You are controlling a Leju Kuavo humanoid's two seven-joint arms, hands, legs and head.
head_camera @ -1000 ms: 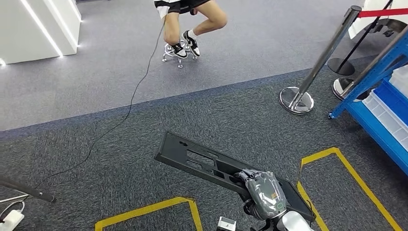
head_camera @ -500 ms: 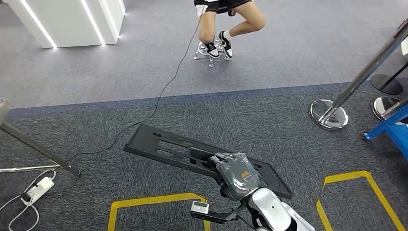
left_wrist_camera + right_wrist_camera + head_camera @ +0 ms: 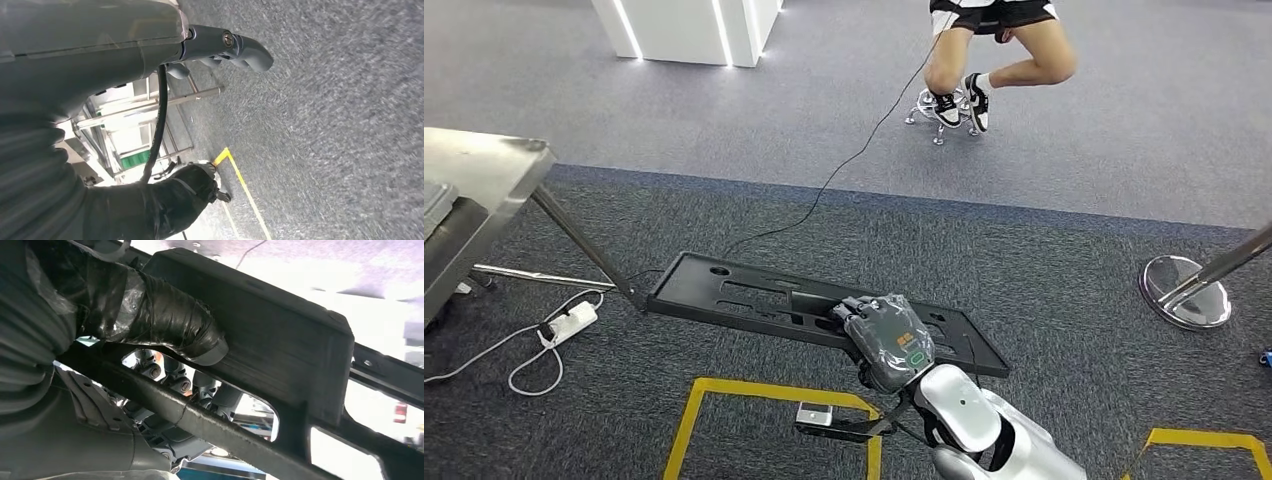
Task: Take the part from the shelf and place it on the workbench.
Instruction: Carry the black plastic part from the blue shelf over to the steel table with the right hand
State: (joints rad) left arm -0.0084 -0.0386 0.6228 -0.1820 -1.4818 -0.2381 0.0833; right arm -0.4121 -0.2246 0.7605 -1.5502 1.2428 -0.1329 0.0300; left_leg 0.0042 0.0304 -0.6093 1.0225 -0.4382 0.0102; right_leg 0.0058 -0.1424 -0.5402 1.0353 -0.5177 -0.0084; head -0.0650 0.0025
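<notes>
A long flat black part (image 3: 754, 297) with cut-out slots hangs level above the carpet, gripped by my right hand (image 3: 886, 340) near its middle. In the right wrist view the taped thumb (image 3: 165, 325) presses on the part's black frame (image 3: 280, 345) and the fingers (image 3: 190, 385) curl through a slot from the other side. My left hand (image 3: 220, 47) hangs beside my body over the carpet, its fingers curled with nothing in them. At the left edge stands the corner of a steel workbench (image 3: 484, 160).
A person (image 3: 994, 45) sits on a stool at the back, with a black cable (image 3: 844, 165) running across the carpet. A white power strip (image 3: 574, 320) lies by the workbench leg. A stanchion base (image 3: 1189, 290) stands at right. Yellow floor tape (image 3: 754, 395) marks the carpet.
The camera has turned left: the blue shelf and stanchions slid out to the right, and the steel workbench came into view at left. My right hand keeps holding the part.
</notes>
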